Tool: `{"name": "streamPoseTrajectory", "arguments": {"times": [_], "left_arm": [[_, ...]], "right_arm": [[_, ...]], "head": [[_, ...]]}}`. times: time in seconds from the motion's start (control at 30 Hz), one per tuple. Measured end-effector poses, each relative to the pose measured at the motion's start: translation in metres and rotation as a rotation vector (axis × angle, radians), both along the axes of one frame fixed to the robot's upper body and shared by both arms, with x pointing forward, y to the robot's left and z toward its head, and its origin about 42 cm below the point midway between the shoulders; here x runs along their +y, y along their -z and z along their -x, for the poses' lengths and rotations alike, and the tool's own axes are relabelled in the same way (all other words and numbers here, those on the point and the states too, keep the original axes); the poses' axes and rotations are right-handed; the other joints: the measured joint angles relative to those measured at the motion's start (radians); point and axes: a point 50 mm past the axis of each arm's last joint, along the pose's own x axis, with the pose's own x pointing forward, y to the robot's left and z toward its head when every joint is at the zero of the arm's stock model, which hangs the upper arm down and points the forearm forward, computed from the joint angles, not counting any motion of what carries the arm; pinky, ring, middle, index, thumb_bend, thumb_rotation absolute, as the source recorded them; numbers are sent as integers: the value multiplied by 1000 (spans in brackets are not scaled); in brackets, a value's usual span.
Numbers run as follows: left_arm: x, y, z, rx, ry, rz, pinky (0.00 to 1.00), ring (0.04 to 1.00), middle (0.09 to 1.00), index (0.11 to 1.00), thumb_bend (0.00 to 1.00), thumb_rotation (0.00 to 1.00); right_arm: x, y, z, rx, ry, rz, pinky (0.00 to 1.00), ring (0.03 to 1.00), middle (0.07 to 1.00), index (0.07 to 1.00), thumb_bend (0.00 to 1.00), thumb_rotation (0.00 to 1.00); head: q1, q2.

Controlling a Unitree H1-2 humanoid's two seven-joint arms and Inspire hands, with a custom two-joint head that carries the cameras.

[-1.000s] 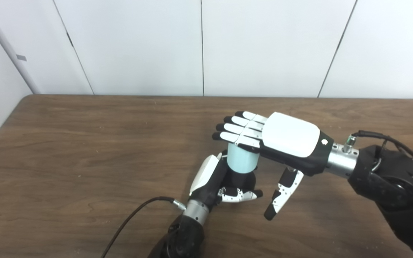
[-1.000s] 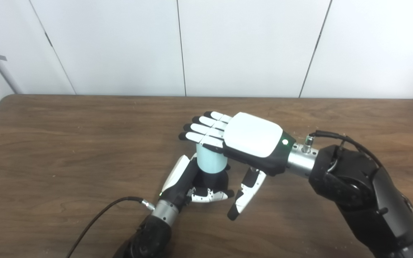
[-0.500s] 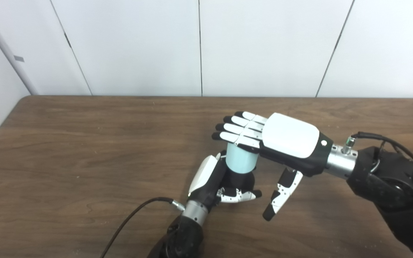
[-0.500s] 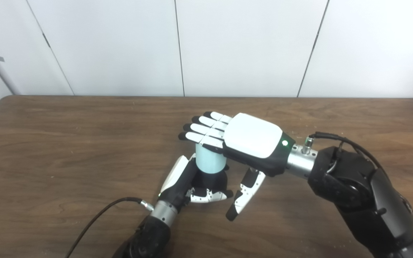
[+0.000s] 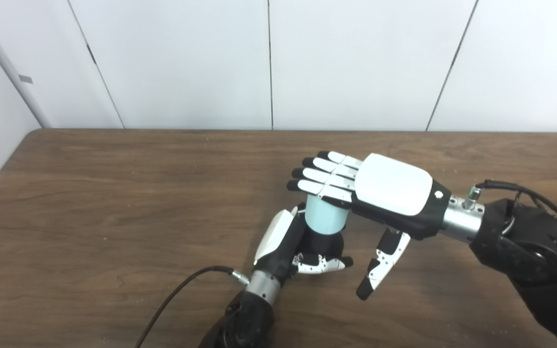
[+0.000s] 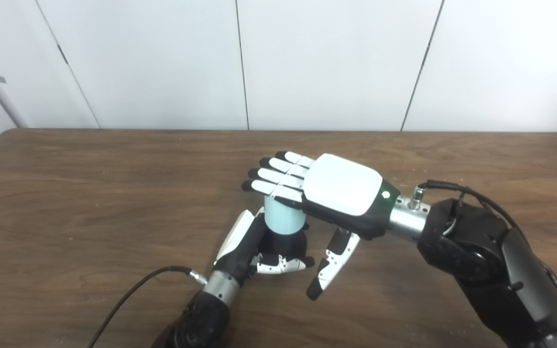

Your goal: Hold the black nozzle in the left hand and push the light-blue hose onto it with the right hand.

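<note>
— Two hands close together, just right of the middle of the tabletop, nearer its front edge than its back edge.

— Starting with the left hand?

— Comes up from the front edge. Curls tight round the black nozzle and holds it straight up. Shows its white back to the left edge, with fingers and thumb wrapped round the nozzle.

— And the light-blue hose?

— Only a short, fat piece. Stands upright right on top of the nozzle, touching it, bottom end just above the left hand's grip. Hard to tell how far down over the nozzle.

— Any grip on it from the right hand?

— None. Reaches in from the right edge, palm down, white back up. Lies flat across the top of the hose, with fingers stretched out straight and close side by side, pointing to the left edge. Seems to touch the hose top with the underside of those fingers. Wraps round nothing.

— And the thumb?

— Hangs down toward the front edge, off to the right of the hose. Stays clear of the hose and clear of the left hand too.

— Anything else to see?

— One black cable, plugged in at the left wrist and curving away to the front edge. Then white wall panels behind the back edge.
</note>
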Motion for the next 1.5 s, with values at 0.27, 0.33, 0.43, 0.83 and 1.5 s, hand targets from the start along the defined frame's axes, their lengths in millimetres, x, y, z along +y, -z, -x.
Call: {"name": "streamPoseTrajectory", "arguments": {"times": [0.27, 0.33, 0.43, 0.83, 1.5], "left_arm": [[0, 0, 0, 0, 0, 0, 1000, 846, 787, 488, 513, 68], [0, 0, 0, 1, 0, 0, 1000, 846, 789, 488, 513, 68], [0, 0, 0, 3, -2, -2, 1000, 848, 791, 488, 513, 69], [0, 0, 1, 10, -8, -5, 1000, 853, 789, 488, 514, 70], [0, 0, 1, 9, -8, -6, 1000, 854, 803, 489, 514, 70]], "right_arm": [[1, -1, 3, -12, -6, 12, 1000, 1000, 1000, 1000, 886, 709], [1, -1, 3, -14, -7, 15, 1000, 1000, 1000, 1000, 888, 709], [2, -2, 4, -21, -13, 26, 1000, 1000, 1000, 1000, 888, 710], [10, -9, 7, -48, -51, 73, 1000, 1000, 1000, 1000, 885, 716], [9, -16, -1, -2, -68, 121, 1000, 1000, 1000, 956, 909, 716]], "head": [[0, 0], [2, 0], [2, 0], [3, 3], [2, 2]]}}
